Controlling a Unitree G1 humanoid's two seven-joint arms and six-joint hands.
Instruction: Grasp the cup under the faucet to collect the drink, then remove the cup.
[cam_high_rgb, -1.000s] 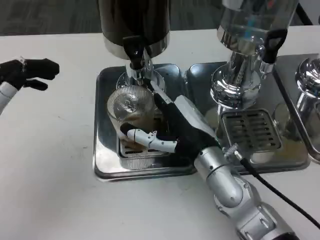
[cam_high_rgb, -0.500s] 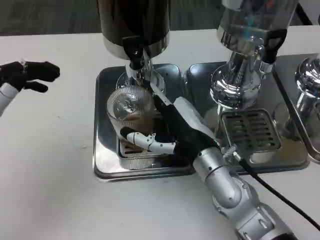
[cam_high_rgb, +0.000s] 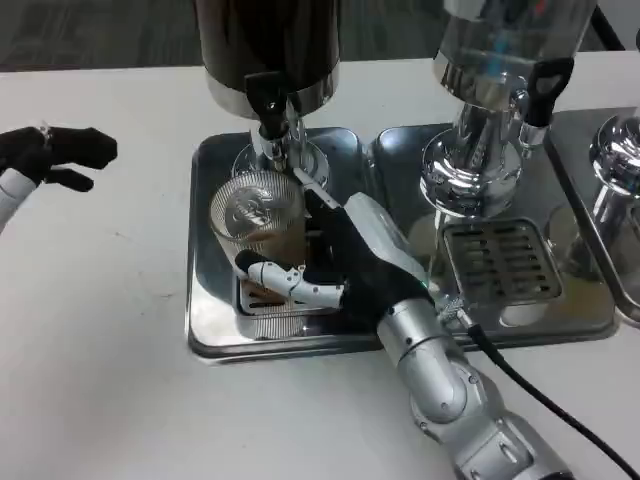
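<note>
The clear ribbed cup (cam_high_rgb: 257, 215) stands upright, long axis vertical and mouth up, on the slotted grate of the left drip tray (cam_high_rgb: 210, 300), just below the black-handled faucet (cam_high_rgb: 270, 120) of the dark dispenser (cam_high_rgb: 268, 45) at the tray's back edge. Brown drink shows in its lower part. The right hand (cam_high_rgb: 345, 265) grips the cup from the right, its fingers (cam_high_rgb: 295, 282) wrapped across the front of the cup. The left hand (cam_high_rgb: 55, 150) hovers near the tabletop's left edge, well apart from the tray, fingers loosely extended, holding nothing. No readable writing shows.
</note>
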